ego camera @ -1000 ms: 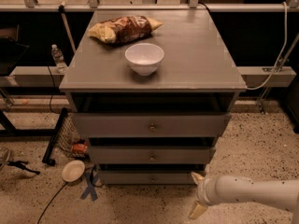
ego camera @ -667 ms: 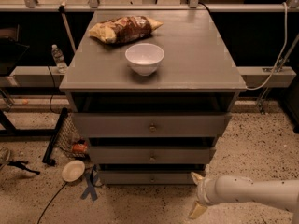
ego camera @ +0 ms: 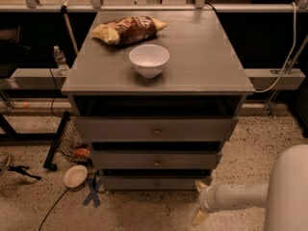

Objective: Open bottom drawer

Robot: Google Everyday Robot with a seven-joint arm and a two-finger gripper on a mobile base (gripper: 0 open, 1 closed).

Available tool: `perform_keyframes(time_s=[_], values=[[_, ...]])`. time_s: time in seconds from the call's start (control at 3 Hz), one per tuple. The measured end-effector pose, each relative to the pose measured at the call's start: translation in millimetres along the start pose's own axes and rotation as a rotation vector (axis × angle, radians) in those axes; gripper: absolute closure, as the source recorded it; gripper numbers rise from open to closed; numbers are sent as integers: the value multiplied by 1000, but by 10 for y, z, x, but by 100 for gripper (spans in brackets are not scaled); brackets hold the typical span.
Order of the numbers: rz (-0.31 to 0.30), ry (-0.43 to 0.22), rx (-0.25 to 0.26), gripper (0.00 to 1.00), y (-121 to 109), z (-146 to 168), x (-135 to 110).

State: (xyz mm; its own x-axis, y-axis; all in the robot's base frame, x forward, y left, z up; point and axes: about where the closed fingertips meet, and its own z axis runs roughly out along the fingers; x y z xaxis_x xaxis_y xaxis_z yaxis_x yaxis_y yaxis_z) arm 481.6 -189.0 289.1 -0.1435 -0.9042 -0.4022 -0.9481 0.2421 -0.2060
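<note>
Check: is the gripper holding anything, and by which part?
Nothing is held. The gripper sits low by the right end of the bottom drawer, its fingers spread and empty, away from the knob.

Matt grey wooden bottom drawer [ego camera: 130, 183], small metal knob [ego camera: 157, 184]. Glossy white bowl [ego camera: 149, 59] on matt grey desk [ego camera: 202, 57]. Smooth cream plastic end effector [ego camera: 198, 201] beside drawer's right corner.

The white arm [ego camera: 240, 195] reaches in low from the right, its gripper [ego camera: 198, 201] pointing left, fingers [ego camera: 200, 217] spread apart.
</note>
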Motion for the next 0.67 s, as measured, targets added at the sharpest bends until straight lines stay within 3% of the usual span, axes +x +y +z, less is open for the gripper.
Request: perform_keyframes(time_s=[0.33, 0.67], values=[[13, -12, 48, 0, -87, 331, 133], [13, -12, 48, 0, -86, 332, 133]])
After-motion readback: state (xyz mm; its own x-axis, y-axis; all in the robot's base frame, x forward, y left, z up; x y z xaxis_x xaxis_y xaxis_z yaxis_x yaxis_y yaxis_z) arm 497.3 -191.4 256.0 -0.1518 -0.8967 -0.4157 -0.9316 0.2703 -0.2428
